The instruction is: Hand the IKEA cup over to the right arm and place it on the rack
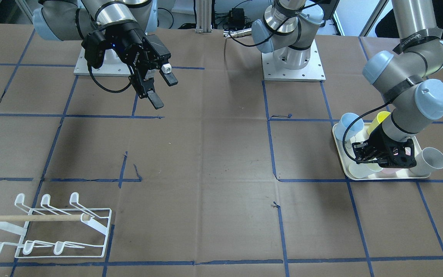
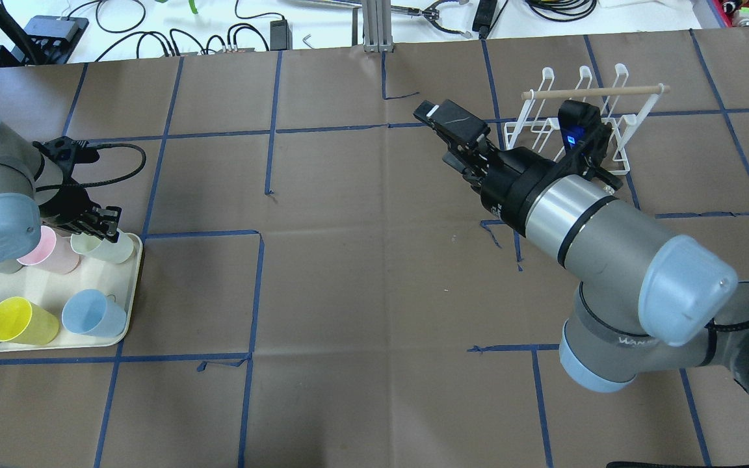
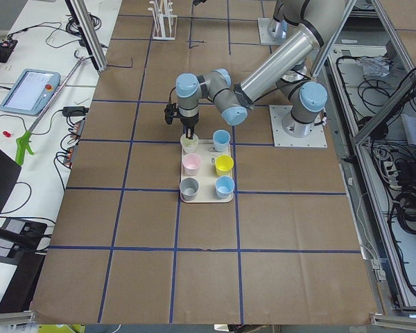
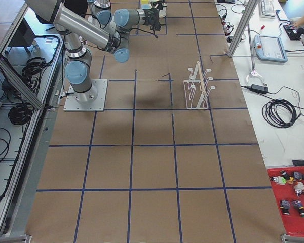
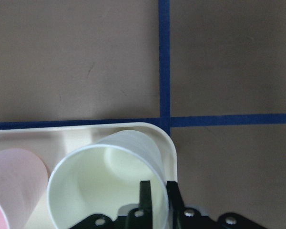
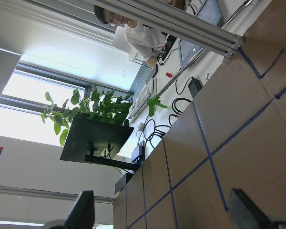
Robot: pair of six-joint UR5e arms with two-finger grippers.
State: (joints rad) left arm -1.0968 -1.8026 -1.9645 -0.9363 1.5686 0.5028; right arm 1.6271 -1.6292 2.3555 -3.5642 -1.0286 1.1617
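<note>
Closing on the pale green cup's (image 5: 109,176) wall at the cream tray's (image 5: 86,130) corner, our left gripper (image 5: 157,188) is hiding most of it from the front. We are holding our right gripper (image 1: 162,89) open over bare counter (image 1: 206,154), well apart from the rack (image 1: 52,231) sitting near the counter's edge.

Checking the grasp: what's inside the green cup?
One finger of the left gripper is inside the green cup, the other outside its wall. Otherwise it looks empty; the gripper hides part of the bottom.

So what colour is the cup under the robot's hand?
The cup is pale green, best seen in the left wrist view.
</note>
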